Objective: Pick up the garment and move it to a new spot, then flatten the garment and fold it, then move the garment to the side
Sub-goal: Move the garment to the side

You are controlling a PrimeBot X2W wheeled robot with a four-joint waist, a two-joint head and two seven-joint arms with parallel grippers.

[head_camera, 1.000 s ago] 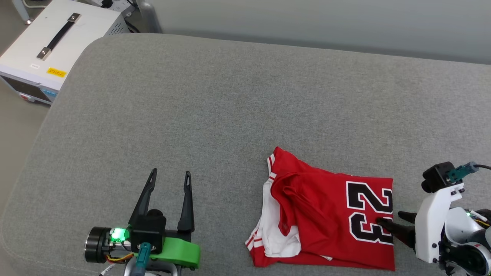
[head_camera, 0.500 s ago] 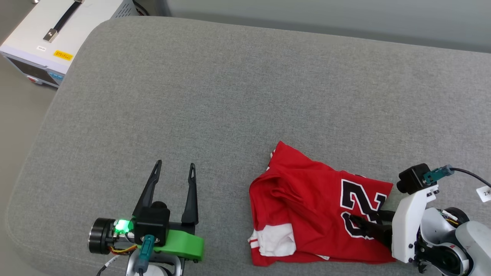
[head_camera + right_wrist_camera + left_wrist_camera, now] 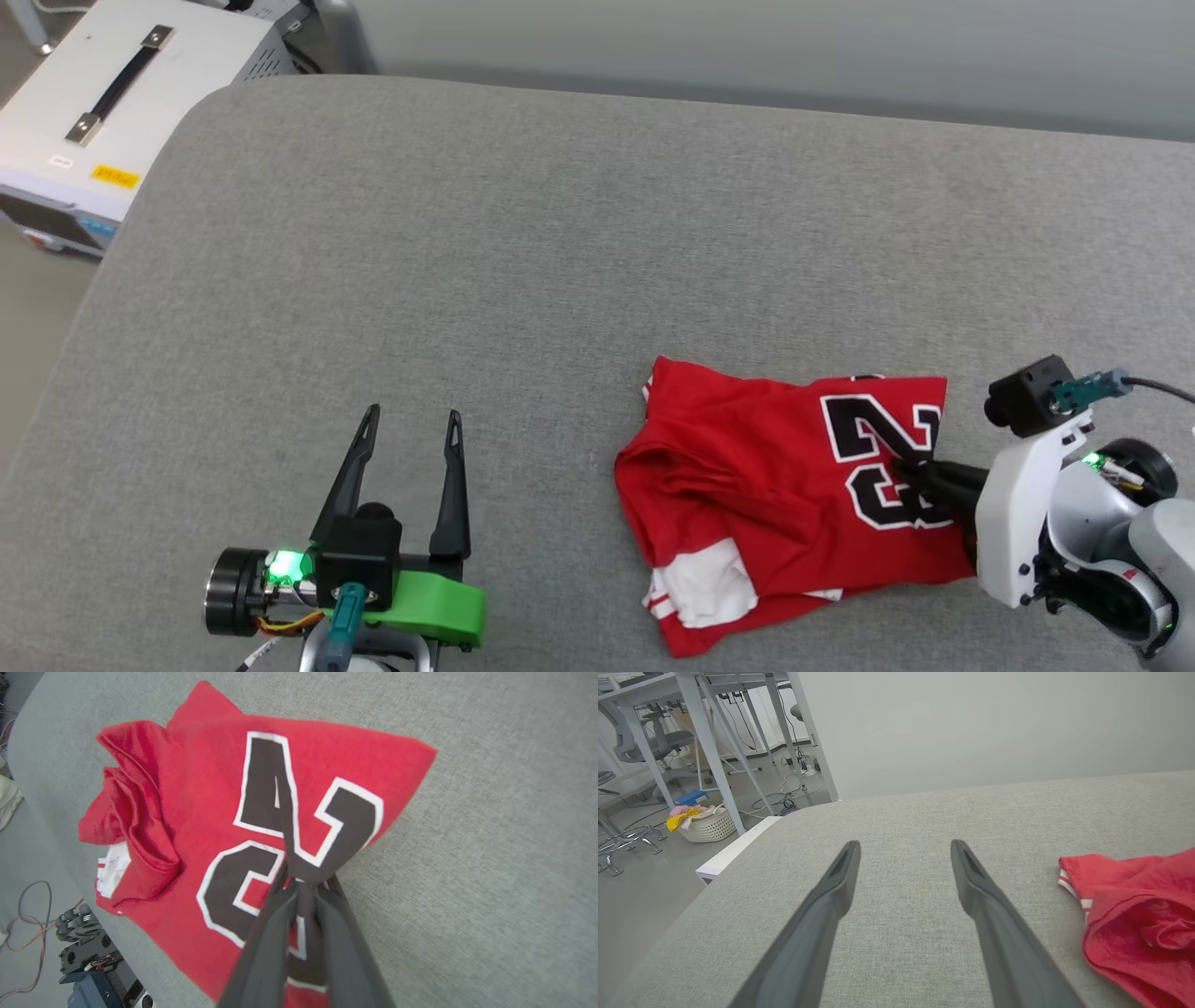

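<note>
Garment [image 3: 794,485]: red knit, rumpled, on grey woven cushion [image 3: 560,233], right of the left gripper [image 3: 414,413].
Right gripper [image 3: 301,884]: we see it pinched onto the numeral fold (fabric tented).
Left gripper: spread wide, empty.
Basket [image 3: 710,829]: white lattice; yellow and pink cloth [image 3: 683,815] inside.

We find the shirt [image 3: 1134,919] cut off at the left wrist view's right edge; the right claw [image 3: 306,883] covers part of its numerals.
</note>
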